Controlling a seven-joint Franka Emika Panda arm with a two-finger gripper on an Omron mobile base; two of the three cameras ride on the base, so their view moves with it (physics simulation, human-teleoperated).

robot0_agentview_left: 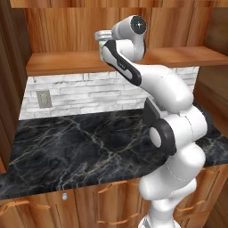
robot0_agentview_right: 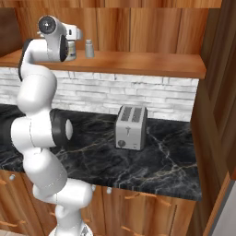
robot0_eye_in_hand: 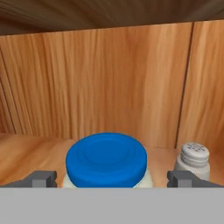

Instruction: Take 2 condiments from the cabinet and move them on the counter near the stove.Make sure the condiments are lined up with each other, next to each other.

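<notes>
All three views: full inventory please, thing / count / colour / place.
jar: 1, cream-white with blue lid, on cabinet shelf, between the open fingertips
shaker: 1, grey-white, on shelf beside the jar
cabinet: 1, reddish-brown wood, above the counter
counter: 1, black marble with pale veins
toaster: 1, silver, on counter by the wall
wall outlet: 1, grey, on white brick backsplash
gripper: 1, dark tips, open, straddling the jar
</notes>
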